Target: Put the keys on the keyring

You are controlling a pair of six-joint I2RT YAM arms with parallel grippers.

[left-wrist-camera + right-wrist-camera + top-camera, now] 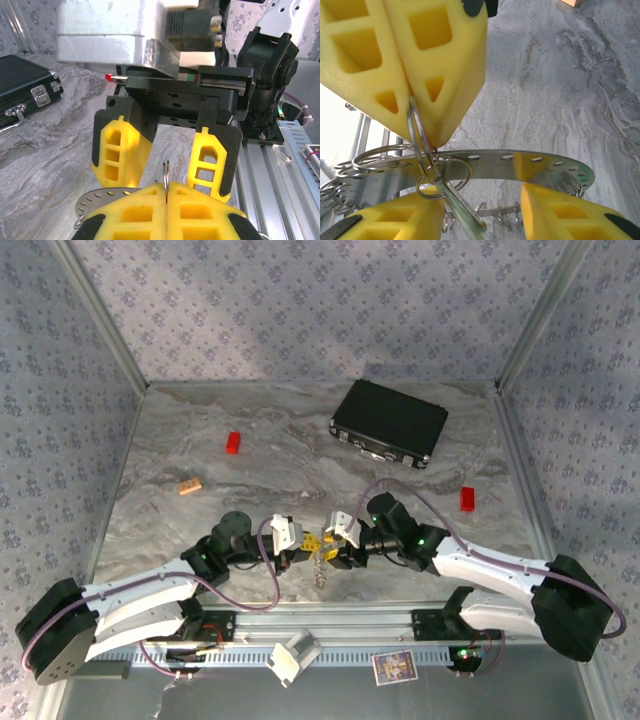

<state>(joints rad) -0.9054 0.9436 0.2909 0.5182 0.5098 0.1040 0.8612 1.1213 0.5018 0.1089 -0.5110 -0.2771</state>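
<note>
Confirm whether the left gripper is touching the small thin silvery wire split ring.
Touching. The left wrist view shows the left gripper shut, the wire ring clamped in the seam between its yellow fingers; the right wrist view agrees.

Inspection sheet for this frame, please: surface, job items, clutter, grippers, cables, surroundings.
Surface: marbled grey table.
Job's things: keyring between the grippers, small rings fringing its rim; one silvery key hanging from them.
Clutter: black case, red block, second red block, orange-tan block.
Grippers: left gripper shut on a split ring; right gripper open, keyring lying across its fingertips, contact unclear.
Cables: purple cables looped, apart from the keyring.
Surroundings: patterned walls; card on the front rail.
</note>
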